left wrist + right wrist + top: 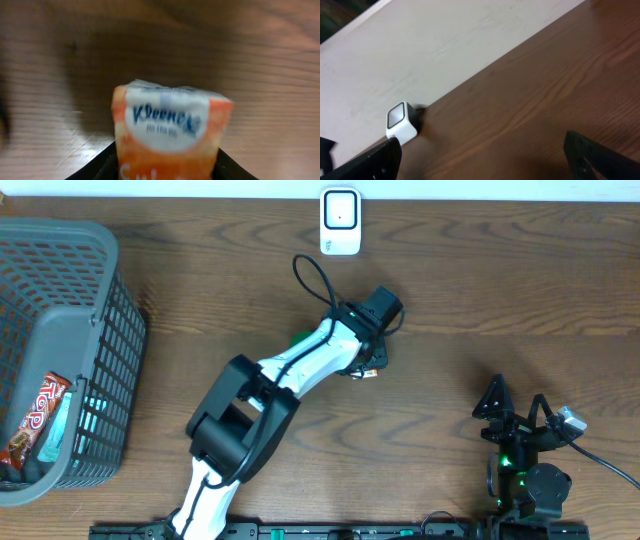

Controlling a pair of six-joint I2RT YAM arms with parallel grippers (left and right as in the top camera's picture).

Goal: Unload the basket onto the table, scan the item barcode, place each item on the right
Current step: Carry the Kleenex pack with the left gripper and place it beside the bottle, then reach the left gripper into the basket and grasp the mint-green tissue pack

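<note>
The left arm (300,370) has its jaws opening around the lower end of the Kleenex pack (170,135), low over the counter (500,290) and well short of the scanner (340,220), which stands at the back edge by the wall. The right jaws are spread wide with nothing in them, parked well apart at the near right. The main risk is a missed read. Only the pack's logo face shows, and I cannot tell where the barcode is, so the wrong side may be turned toward the scanner window. The jaws themselves may also cover the code. The pack looks soft, so it could sag or slide out of a grip this low, or crease across the code. Coming in too close could knock the small scanner, and the looped cable (312,275) at the wrist could catch on it.
</note>
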